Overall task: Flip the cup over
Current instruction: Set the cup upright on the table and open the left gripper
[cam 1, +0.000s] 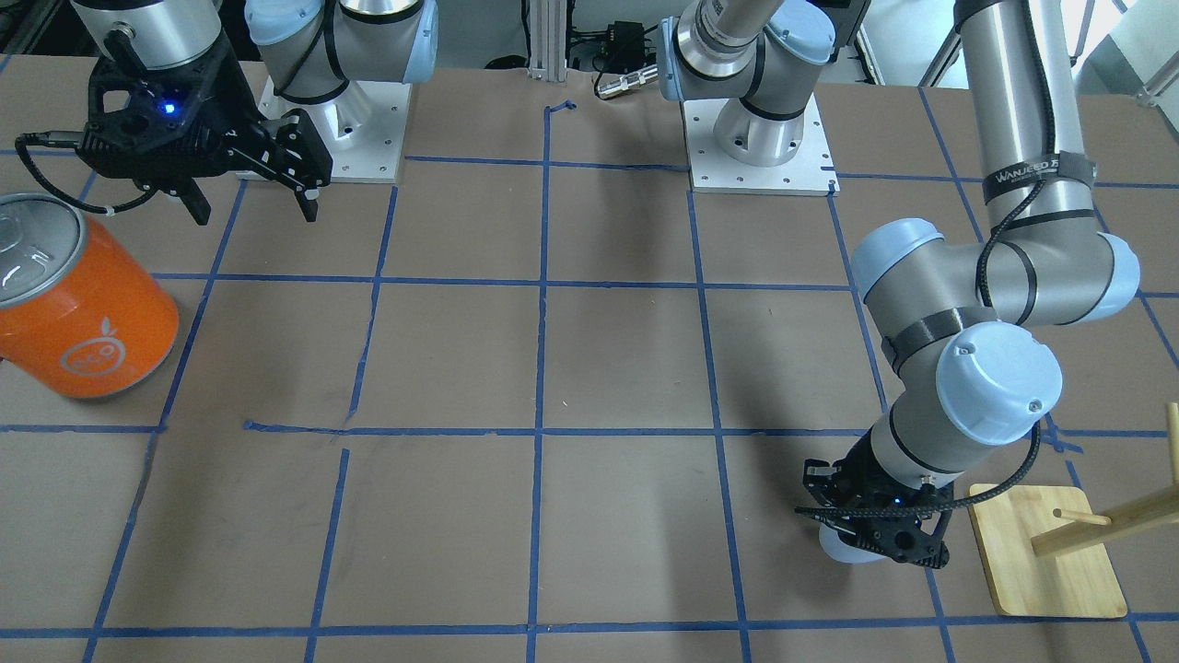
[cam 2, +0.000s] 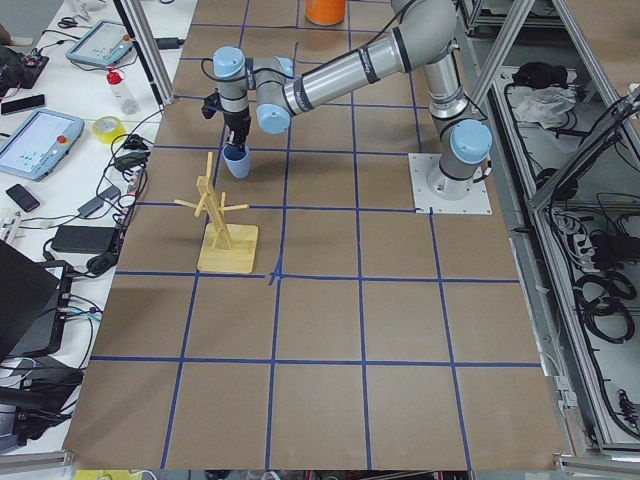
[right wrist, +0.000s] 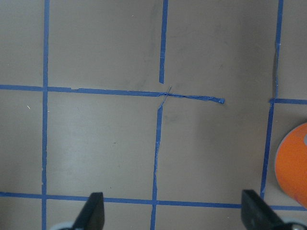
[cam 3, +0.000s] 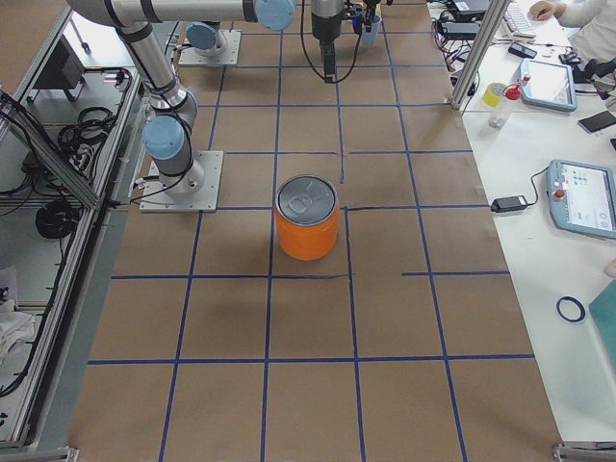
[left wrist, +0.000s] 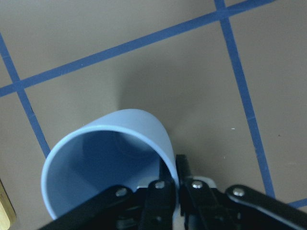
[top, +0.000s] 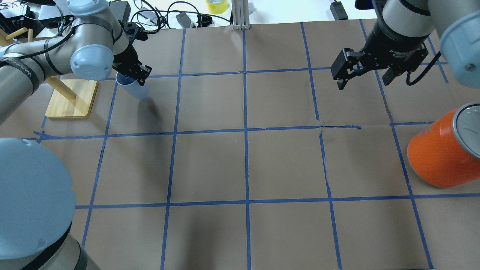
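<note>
The small pale lavender-blue cup (top: 134, 89) is at the table's far left, mouth up and slightly tilted. My left gripper (top: 137, 75) is shut on its rim, one finger inside and one outside, as the left wrist view shows with the cup (left wrist: 112, 158) below the gripper (left wrist: 175, 184). I cannot tell whether its base touches the table. It also shows in the front view (cam 1: 834, 545) and the left view (cam 2: 237, 163). My right gripper (top: 363, 81) is open and empty above the table, far from the cup.
A large orange can (top: 440, 155) with a silver top stands on the table's right part, near the right gripper. A wooden mug stand (top: 71, 99) with pegs stands just left of the cup. Cables and tape rolls lie beyond the far edge.
</note>
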